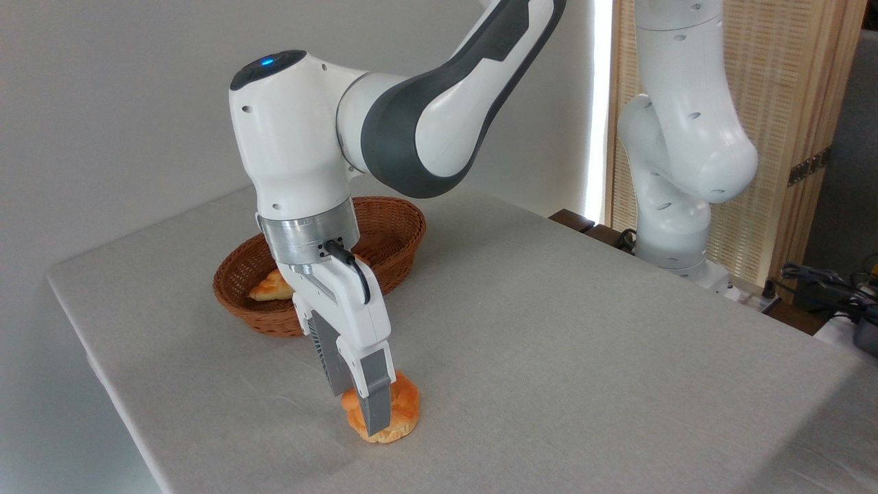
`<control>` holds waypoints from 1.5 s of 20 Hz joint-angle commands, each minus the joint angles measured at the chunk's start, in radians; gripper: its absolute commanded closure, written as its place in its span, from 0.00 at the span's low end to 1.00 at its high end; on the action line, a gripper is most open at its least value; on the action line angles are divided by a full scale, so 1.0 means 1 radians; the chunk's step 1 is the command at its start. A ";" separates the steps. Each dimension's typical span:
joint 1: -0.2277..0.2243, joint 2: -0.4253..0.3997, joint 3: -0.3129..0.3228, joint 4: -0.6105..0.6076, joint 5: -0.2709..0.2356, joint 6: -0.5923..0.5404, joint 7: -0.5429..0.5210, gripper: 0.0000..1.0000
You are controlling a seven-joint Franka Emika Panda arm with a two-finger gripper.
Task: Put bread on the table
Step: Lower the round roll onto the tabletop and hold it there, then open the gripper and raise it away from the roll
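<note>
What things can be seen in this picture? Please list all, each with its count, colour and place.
bread: one, golden-orange bun, on the table near the front edge, between the pincer fingers
table: one, light grey-beige cloth, fills most of the view
basket: one, brown wicker, on the table behind the bun
loaf: one, golden, inside the basket, partly hidden by the arm
screen: one, light wood slats, behind the table at the right
cables and devices: several, dark, at the far right edge, too small to identify
arm: two, one white, at the right rear of the table, one white and grey, reaching over the basket
pincer: one, white body with grey fingers, open around the bun at the table surface
</note>
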 commanded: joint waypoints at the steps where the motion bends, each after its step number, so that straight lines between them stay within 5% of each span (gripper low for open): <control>1: -0.005 -0.003 0.008 0.014 -0.001 -0.011 -0.018 0.00; 11: -0.007 -0.008 0.007 0.069 -0.002 -0.061 -0.053 0.00; 22: -0.004 -0.080 -0.007 0.318 -0.128 -0.434 -0.058 0.00; 24: 0.048 -0.106 -0.041 0.318 -0.152 -0.460 -0.062 0.00; 27: 0.217 -0.109 -0.202 0.319 -0.174 -0.462 -0.064 0.00; 30: 0.234 -0.124 -0.230 0.315 -0.160 -0.465 -0.056 0.00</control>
